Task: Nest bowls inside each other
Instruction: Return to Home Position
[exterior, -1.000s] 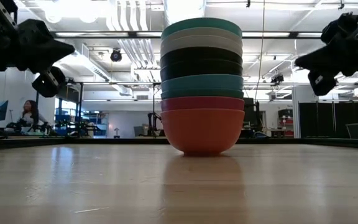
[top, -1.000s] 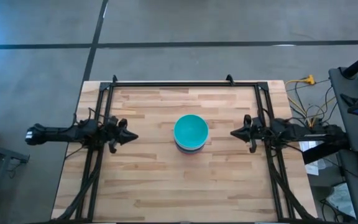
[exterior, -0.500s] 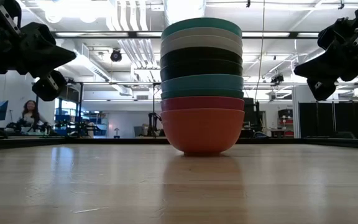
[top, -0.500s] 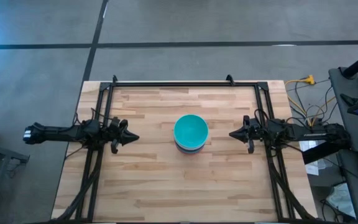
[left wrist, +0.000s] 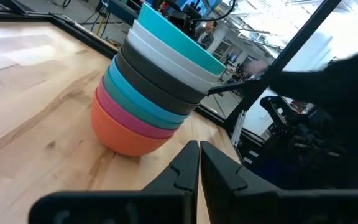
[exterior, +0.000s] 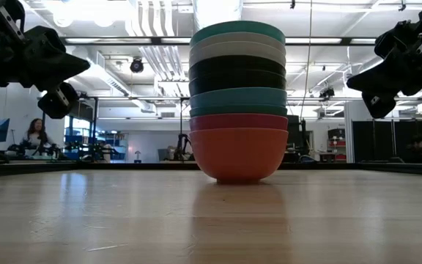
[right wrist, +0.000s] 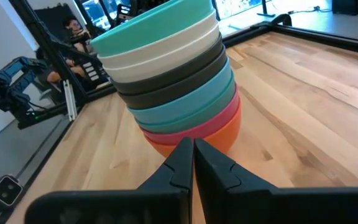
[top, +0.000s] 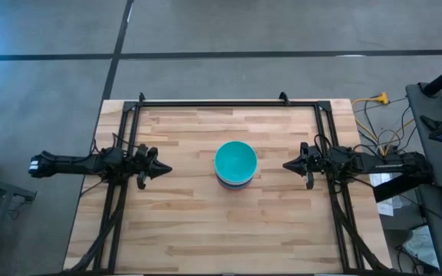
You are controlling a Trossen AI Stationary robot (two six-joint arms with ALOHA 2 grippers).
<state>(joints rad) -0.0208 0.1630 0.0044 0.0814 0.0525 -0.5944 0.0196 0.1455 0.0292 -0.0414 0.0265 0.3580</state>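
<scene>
A stack of nested bowls (top: 235, 164) stands on its orange bottom bowl (exterior: 239, 152) at the middle of the wooden table (top: 183, 222). From the bottom up I see orange, magenta, teal and blue, black, white, and a teal bowl (exterior: 237, 31) on top. My left gripper (top: 164, 169) hovers shut at the table's left, pointing level at the stack (left wrist: 151, 87). My right gripper (top: 285, 164) hovers shut at the table's right, facing the stack (right wrist: 173, 81). Neither touches a bowl.
A black metal frame (top: 221, 101) runs along the table's far edge and down both sides under the arms. Cables and equipment (top: 436, 130) stand off the table's right. Bare wood lies all round the stack.
</scene>
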